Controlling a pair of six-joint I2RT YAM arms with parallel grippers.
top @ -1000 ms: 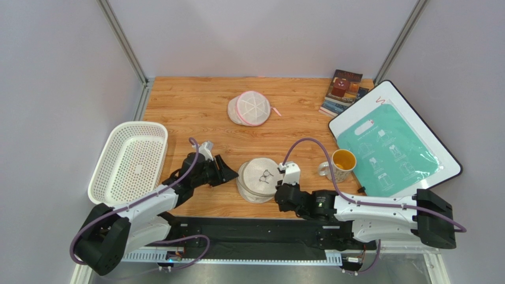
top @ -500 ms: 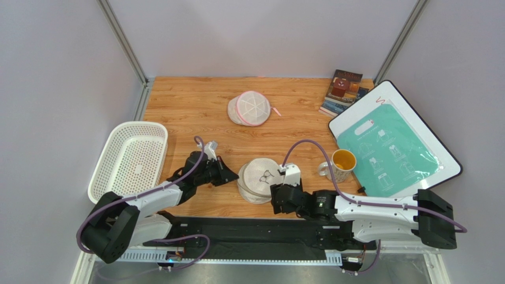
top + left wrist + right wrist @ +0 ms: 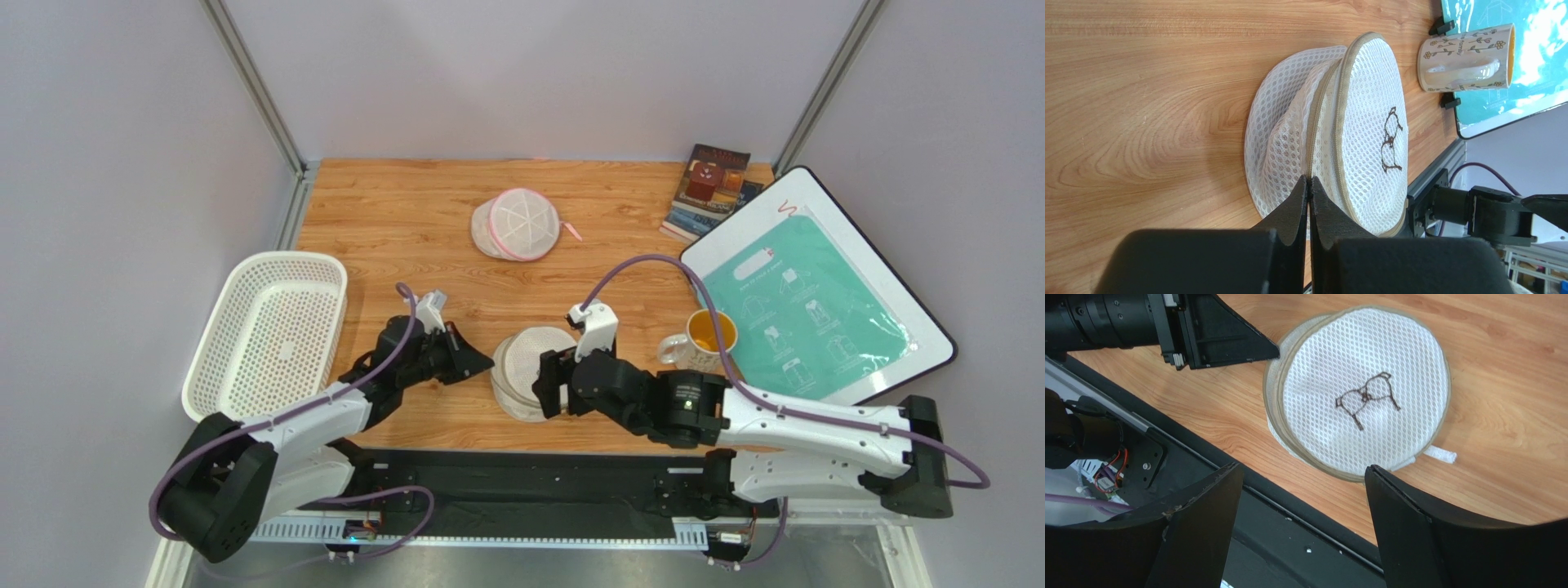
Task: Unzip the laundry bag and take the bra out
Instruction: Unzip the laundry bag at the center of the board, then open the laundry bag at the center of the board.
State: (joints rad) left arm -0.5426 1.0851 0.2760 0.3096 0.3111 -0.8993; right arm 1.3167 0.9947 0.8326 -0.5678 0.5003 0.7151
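Laundry bag (image 3: pixel 1364 392) lies mid-frame on the tabletop (image 3: pixel 1511 416). I see left gripper (image 3: pixel 1309 184) pressed together at its rim, right gripper (image 3: pixel 1303 471) spread above.

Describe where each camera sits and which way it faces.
Top external: above and behind, looking down at the table; left arm and right arm show.
Left wrist: on its arm, facing the laundry bag past the left gripper, jaws shut at its rim.
Right wrist: above the bag, looking down past the right gripper, jaws open.
Shared: both wrist views show the bag's pictogram.
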